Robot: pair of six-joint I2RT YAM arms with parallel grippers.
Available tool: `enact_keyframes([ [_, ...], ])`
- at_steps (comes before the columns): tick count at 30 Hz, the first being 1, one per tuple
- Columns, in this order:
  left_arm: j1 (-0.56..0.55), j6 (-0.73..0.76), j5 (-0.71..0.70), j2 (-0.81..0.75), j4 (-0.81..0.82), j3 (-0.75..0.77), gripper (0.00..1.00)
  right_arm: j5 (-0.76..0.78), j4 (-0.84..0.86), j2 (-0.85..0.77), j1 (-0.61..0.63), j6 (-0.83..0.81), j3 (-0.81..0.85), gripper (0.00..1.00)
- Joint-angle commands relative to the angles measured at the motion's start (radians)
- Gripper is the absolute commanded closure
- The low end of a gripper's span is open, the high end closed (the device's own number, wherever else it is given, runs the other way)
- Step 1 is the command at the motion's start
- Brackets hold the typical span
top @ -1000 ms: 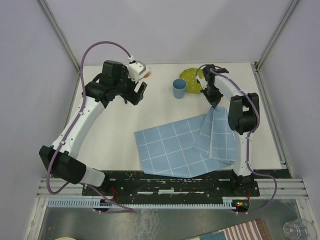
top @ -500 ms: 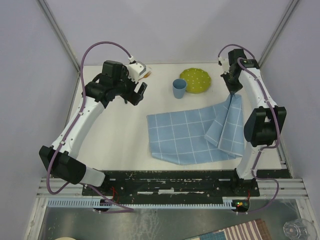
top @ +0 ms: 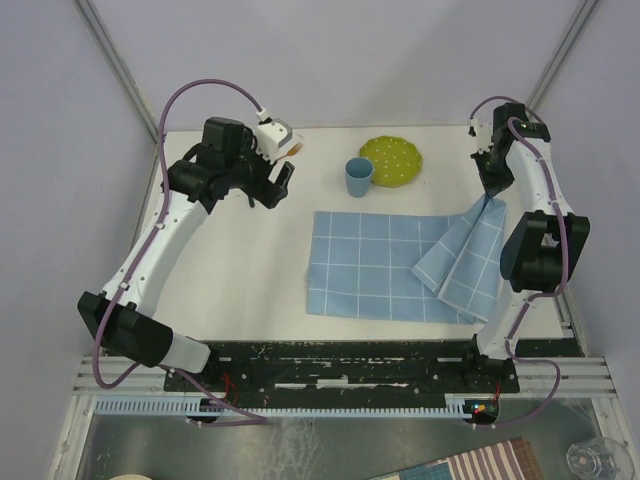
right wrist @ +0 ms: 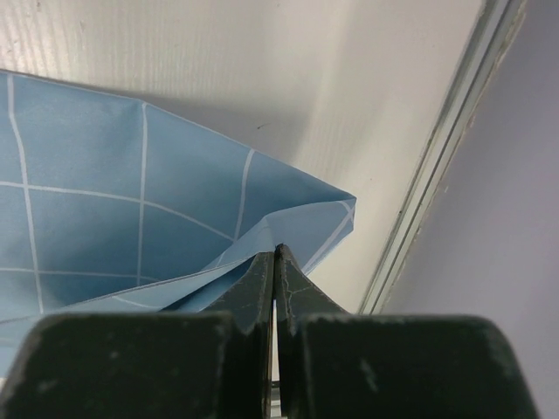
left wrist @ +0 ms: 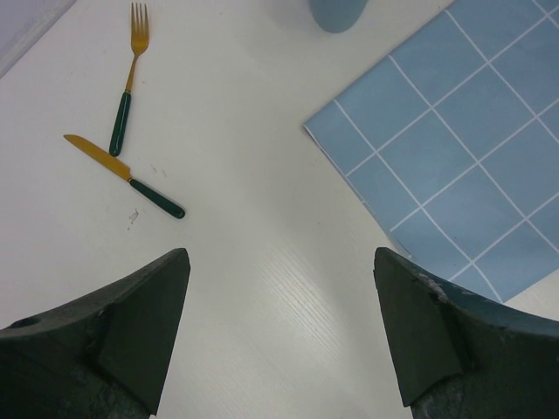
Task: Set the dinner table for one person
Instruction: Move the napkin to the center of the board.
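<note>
Right gripper (right wrist: 275, 262) clenched on a corner of blue cloth (top: 380, 265), lifted at right edge of dinner table (top: 240, 270) spanning the scene. Left gripper (left wrist: 279, 257) released, empty, far left. Risk: thin pinch slipping, or pull dragging cloth past right edge.

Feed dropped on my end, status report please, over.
Right gripper shut on corner of blue cloth, raised by the right edge. Left gripper open, empty, above dinner table. Cup, plate beyond cloth, apart; nothing blocking.

The dinner table (top: 250, 270): large, plain white, matte, flat rectangular tabletop
</note>
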Motion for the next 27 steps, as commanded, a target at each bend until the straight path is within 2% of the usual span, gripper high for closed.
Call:
enact_keyframes([
  [1, 0.003, 0.001, 0.029, 0.006, 0.003, 0.052, 0.08, -0.052, -0.024, 0.007, 0.003, -0.001, 0.059, 0.98],
  [14, 0.003, -0.001, 0.038, -0.001, -0.009, 0.049, 0.08, 0.048, -0.032, -0.032, -0.116, -0.094, 0.027, 0.98],
  [19, 0.003, -0.004, 0.047, 0.012, -0.009, 0.063, 0.08, 0.070, -0.069, -0.043, -0.154, -0.135, 0.038, 0.87],
  [27, 0.003, -0.002, 0.047, 0.005, -0.009, 0.064, 0.08, 0.131, -0.082, -0.086, -0.193, -0.188, 0.001, 0.82],
])
